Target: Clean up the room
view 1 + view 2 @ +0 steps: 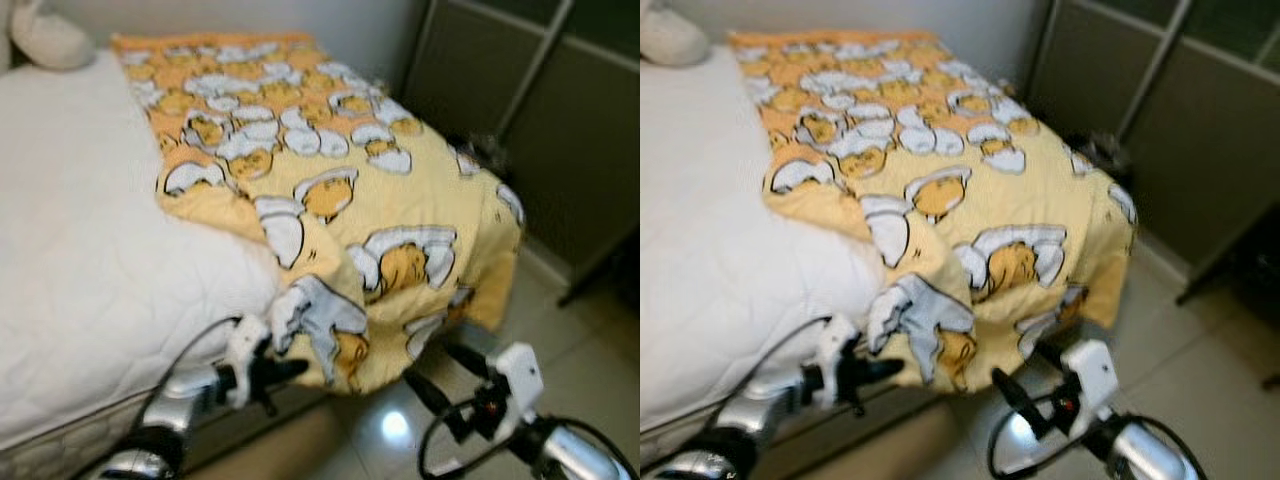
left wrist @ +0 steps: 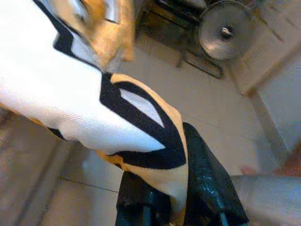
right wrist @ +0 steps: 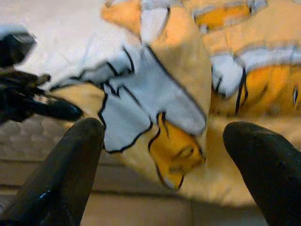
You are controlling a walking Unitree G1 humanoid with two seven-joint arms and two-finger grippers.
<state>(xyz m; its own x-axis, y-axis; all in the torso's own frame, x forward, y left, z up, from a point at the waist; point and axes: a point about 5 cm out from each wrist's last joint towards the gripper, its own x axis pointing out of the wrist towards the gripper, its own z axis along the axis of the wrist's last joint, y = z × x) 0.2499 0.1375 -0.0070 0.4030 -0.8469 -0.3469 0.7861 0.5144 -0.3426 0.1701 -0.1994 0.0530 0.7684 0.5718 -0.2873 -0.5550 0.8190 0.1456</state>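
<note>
Yellow cartoon-print blanket (image 1: 330, 190) lies over the bed's (image 1: 80, 290) foot end, one corner drooping off. Left wrist view: left gripper (image 2: 181, 197) pinches that corner. Right wrist view: right gripper (image 3: 164, 165) spread wide just below the hanging edge; soft, light cloth, best taken by its corners

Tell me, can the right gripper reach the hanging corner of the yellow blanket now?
Probably yes. The right gripper is open just below the yellow blanket, its fingers pointing at the hanging corner, with nothing between them.
</note>
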